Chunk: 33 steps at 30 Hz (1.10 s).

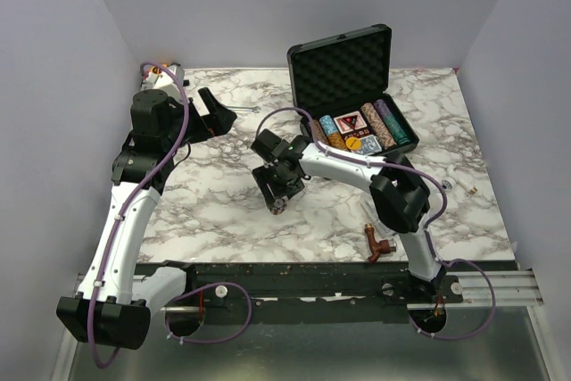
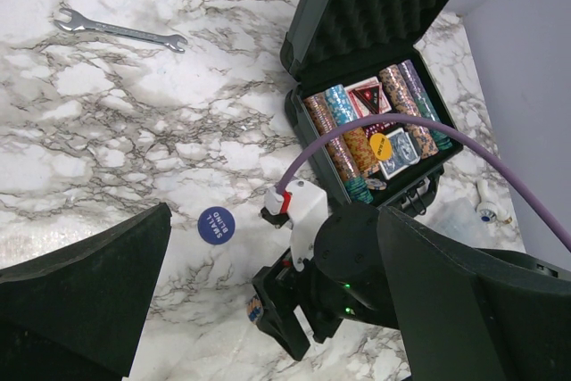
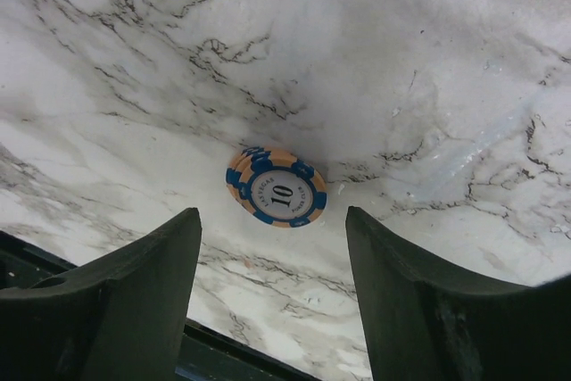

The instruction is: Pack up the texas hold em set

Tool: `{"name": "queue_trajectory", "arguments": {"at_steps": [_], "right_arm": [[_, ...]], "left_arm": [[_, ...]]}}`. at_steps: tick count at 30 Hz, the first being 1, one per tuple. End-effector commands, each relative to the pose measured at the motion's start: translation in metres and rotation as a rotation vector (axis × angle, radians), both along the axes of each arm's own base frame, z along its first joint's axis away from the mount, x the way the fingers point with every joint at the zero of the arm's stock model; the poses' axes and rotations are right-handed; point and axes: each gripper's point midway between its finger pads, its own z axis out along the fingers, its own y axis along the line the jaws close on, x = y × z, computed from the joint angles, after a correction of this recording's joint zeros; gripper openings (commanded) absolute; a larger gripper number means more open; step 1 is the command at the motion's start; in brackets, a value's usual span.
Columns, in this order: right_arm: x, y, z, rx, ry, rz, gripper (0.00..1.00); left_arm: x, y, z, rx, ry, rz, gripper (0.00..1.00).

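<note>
A short stack of orange-and-blue striped poker chips (image 3: pixel 277 191) lies flat on the white marble surface (image 3: pixel 428 86), at 12 o'clock of our right pincer (image 3: pixel 272 220), which is spread wide and empty. We judge the chips light, rigid and slick; pinch opposite rims.

Marble counter (image 1: pixel 214 211): chips (image 3: pixel 277 189) between the right end effector's (image 3: pixel 272 216) open fingers, disc (image 2: pixel 215 224) just ahead, case (image 1: pixel 343 64) farther ahead; wrench (image 2: pixel 120 31) and fitting (image 1: pixel 377 243) well apart.

Left arm (image 1: pixel 125 220), right arm (image 1: pixel 343 165): jaws seemingly apart.
</note>
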Motion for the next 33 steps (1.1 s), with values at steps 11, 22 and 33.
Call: {"name": "queue_trajectory", "arguments": {"at_steps": [11, 22, 33], "right_arm": [[0.064, -0.124, 0.061, 0.167, -0.237, -0.386, 0.75], [0.080, -0.194, 0.077, 0.263, -0.346, -0.533, 0.77], [0.070, -0.195, 0.101, 0.338, -0.405, -0.513, 0.77]], "left_arm": [[-0.029, -0.020, -0.076, -0.073, 0.242, -0.054, 0.98], [-0.110, -0.079, -0.224, 0.065, 0.783, 0.083, 0.98], [-0.108, -0.131, -0.269, -0.031, 1.038, 0.161, 0.99]]}}
